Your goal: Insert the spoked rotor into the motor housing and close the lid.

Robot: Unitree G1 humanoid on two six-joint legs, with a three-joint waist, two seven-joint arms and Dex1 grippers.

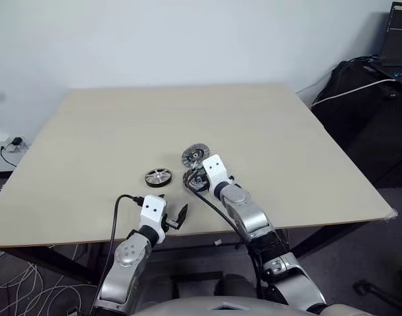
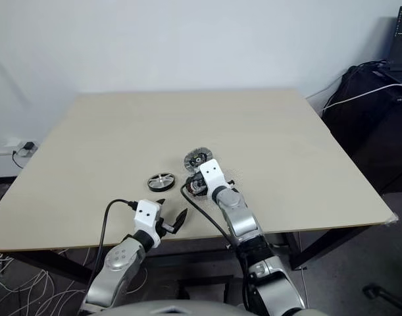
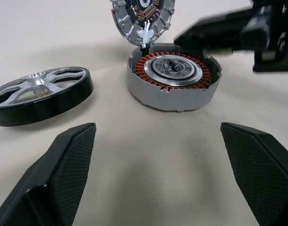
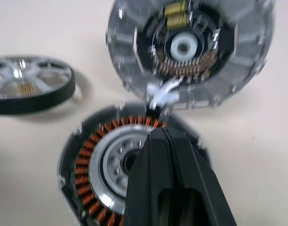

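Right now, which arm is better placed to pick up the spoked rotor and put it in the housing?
Probably the left. The left gripper is open and empty, near the spoked rotor. The right gripper is shut, over the motor housing.

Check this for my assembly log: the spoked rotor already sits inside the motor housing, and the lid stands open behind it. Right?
Not quite. The spoked rotor lies on the table beside the motor housing, not inside it; the left wrist view shows the copper windings uncovered. The lid does stand open behind the housing.
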